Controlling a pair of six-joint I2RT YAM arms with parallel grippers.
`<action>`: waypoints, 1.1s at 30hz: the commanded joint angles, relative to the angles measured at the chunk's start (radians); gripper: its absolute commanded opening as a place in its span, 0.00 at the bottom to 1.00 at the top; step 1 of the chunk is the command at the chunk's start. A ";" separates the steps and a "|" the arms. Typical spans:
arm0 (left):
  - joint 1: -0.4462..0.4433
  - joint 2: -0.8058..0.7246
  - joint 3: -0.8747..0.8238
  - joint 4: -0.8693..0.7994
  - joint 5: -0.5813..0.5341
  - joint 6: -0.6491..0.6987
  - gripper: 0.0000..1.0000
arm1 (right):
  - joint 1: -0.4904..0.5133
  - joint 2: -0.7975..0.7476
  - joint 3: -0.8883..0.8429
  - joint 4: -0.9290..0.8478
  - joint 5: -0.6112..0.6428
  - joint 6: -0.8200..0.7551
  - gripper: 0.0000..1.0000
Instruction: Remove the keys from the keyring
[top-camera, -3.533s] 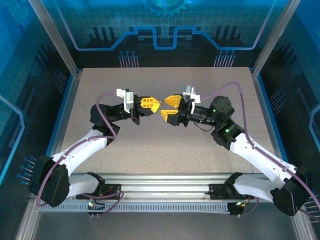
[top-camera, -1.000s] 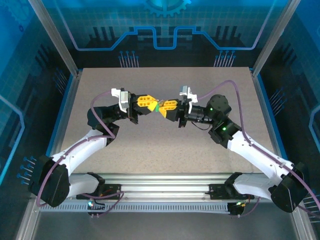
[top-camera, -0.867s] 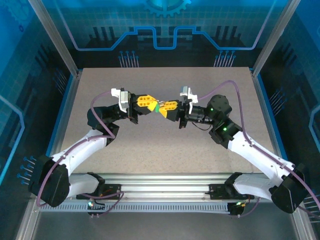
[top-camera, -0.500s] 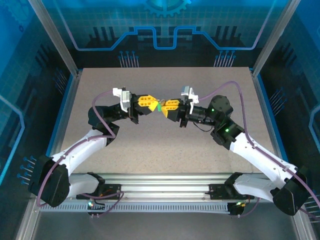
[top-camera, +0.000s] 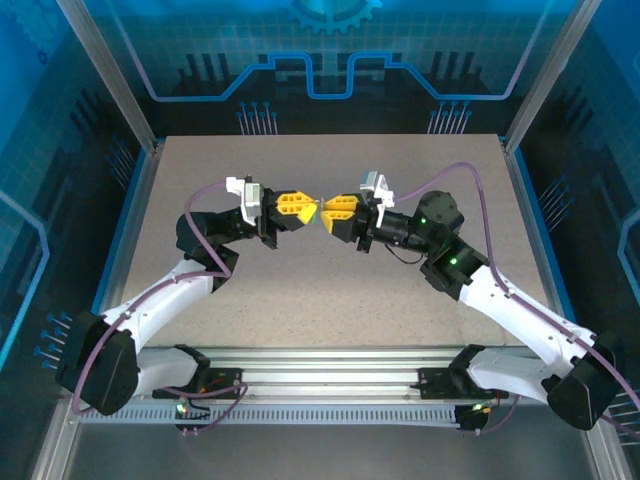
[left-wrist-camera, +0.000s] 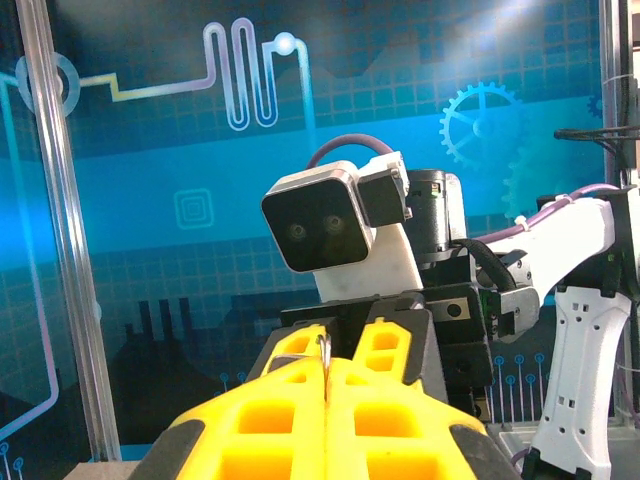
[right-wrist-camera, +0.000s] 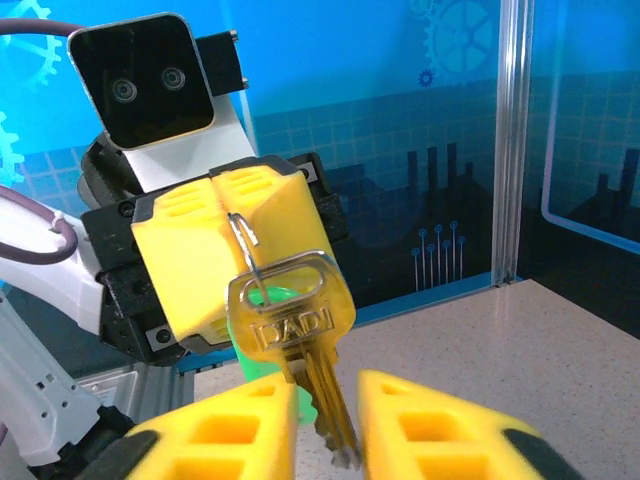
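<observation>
My left gripper (top-camera: 307, 208) is shut on the thin wire keyring (left-wrist-camera: 324, 350), which sticks out between its yellow fingertips (left-wrist-camera: 290, 400). From the keyring (right-wrist-camera: 240, 235) hangs a brass key (right-wrist-camera: 295, 312) stamped DADI, with a green key (right-wrist-camera: 262, 360) behind it. My right gripper (top-camera: 326, 212) faces the left one tip to tip, above the middle of the table. Its jaws stand slightly apart around the brass key's blade, with a gap on the right side, so the right gripper (right-wrist-camera: 328, 400) is open. The left gripper (right-wrist-camera: 232, 212) sits just beyond the keys.
The speckled table (top-camera: 300, 290) lies well below both grippers. Aluminium posts (right-wrist-camera: 512, 140) and blue glass walls enclose the cell. The right wrist's white camera housing (left-wrist-camera: 340, 235) is close in front of the left fingers.
The right jaws, wide open a few seconds ago, have partly closed around the brass key's blade. Both grippers have hardly moved; the left stays shut on the keyring.
</observation>
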 joint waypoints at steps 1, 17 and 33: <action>-0.009 -0.019 -0.013 -0.011 0.041 0.006 0.00 | 0.019 -0.012 0.046 0.035 0.026 -0.011 0.13; -0.017 -0.006 -0.003 0.023 0.052 -0.031 0.00 | 0.026 0.023 0.052 0.118 -0.031 0.029 0.31; -0.015 -0.012 0.003 0.024 0.050 -0.033 0.00 | 0.015 -0.011 0.060 0.036 0.010 0.001 0.07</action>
